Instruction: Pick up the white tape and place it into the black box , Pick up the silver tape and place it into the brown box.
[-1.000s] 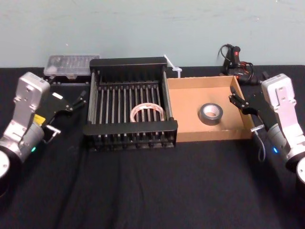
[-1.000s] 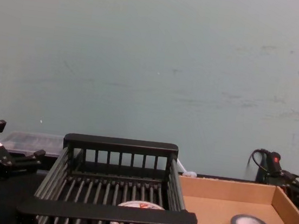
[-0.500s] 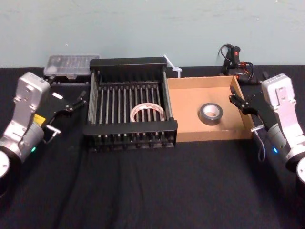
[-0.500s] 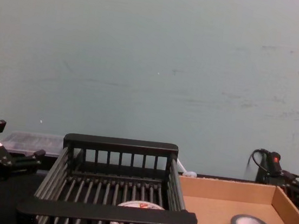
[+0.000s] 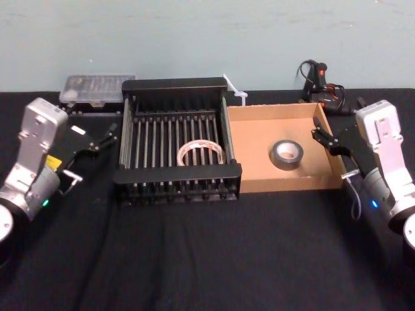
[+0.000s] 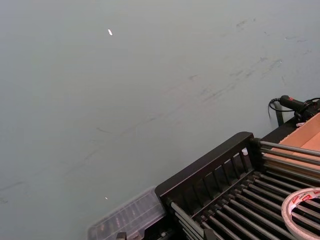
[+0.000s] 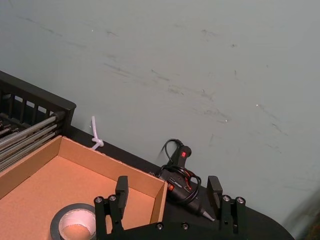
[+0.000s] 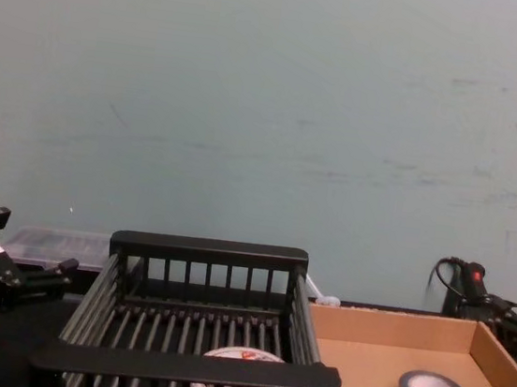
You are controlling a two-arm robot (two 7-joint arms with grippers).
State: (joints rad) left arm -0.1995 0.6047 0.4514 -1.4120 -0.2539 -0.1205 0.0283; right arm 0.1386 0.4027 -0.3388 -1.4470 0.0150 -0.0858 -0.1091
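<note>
Both placements look finished. The white tape [image 5: 201,154] lies flat on the slatted floor of the black box [image 5: 174,84], toward the 6 o'clock wall. The silver tape [image 5: 286,153] lies flat in the brown box [image 5: 254,170], just past centre toward 3 o'clock. The left gripper [image 5: 106,137] hangs at 9 o'clock of the black box with its jaws apart and empty. The right gripper [image 5: 322,140] sits at 3 o'clock of the brown box, over its wall, jaws likewise spread around nothing. Nothing remains, as I judge it; both arms are already drawn back. Each arm can stay still with its fingers clear of the rims, the right one especially, since a nudge to the light cardboard wall could slide the tray. Against the frames from a second and half a second ago, I find no difference: rolls, boxes and both arms match.
</note>
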